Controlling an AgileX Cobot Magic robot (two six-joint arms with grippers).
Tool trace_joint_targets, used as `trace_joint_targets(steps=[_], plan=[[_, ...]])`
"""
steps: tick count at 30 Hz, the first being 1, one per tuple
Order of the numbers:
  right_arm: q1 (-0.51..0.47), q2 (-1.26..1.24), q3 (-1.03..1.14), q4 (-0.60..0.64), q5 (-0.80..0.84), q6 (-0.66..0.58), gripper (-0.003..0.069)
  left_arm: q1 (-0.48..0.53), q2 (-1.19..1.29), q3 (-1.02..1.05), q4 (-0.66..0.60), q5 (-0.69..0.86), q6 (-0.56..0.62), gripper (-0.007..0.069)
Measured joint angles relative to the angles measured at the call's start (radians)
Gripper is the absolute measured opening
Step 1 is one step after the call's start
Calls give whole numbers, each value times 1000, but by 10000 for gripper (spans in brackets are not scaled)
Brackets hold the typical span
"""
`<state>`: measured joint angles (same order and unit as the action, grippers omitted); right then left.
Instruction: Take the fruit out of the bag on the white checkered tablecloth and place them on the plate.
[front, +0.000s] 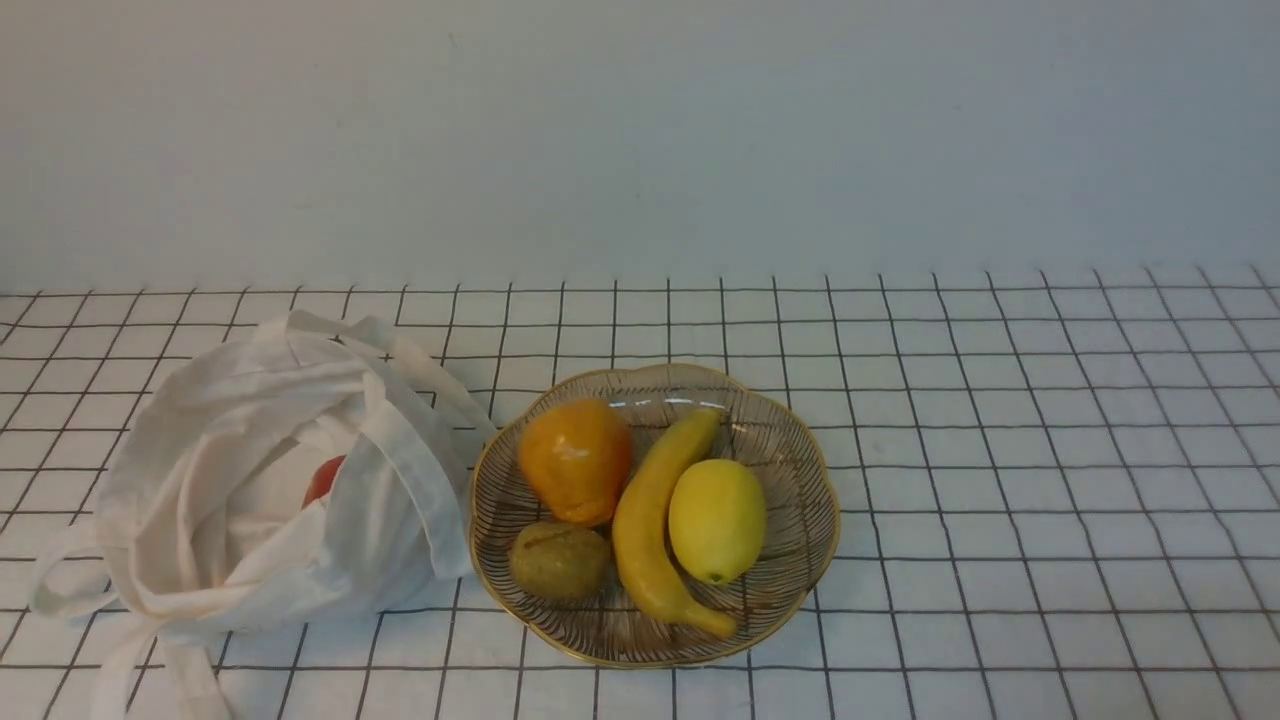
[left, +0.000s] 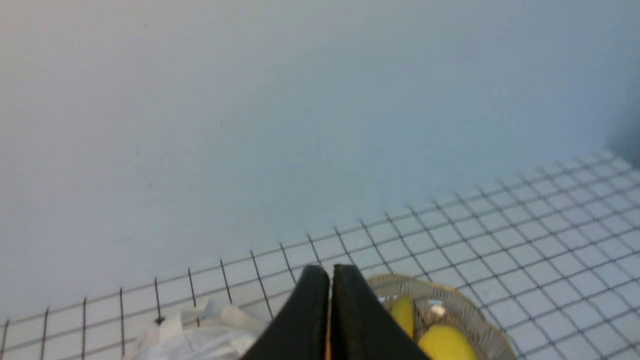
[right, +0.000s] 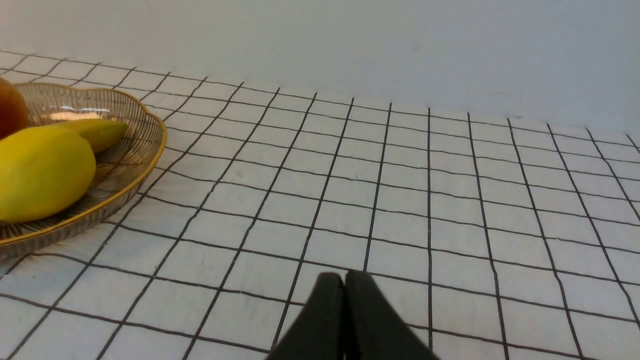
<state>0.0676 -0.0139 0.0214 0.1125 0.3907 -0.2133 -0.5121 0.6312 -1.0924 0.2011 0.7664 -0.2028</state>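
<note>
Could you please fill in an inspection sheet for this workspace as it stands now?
Surface: white checkered tablecloth, lying flat.
Job's things: bag slumped open beside the plate, on its left; red fruit showing inside the bag; olive-brown fruit on the plate.
Clutter: orange pear, banana and lemon share the plate.
Grippers: left gripper and right gripper both shut, holding nothing.
Cables: nothing seen.
Surroundings: plain pale wall behind.

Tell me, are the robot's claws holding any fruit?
No, nothing is held. The left gripper and the right gripper are both shut tight and empty.
</note>
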Motion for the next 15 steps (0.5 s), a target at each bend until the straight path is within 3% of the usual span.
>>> trace_joint_targets(steps=[6, 15], plan=[[0, 0, 0, 0, 0, 0, -14, 0, -324, 362, 3, -201, -89, -8], [0, 0, 0, 0, 0, 0, -14, 0, -528, 577, 4, -202, -113, -8]])
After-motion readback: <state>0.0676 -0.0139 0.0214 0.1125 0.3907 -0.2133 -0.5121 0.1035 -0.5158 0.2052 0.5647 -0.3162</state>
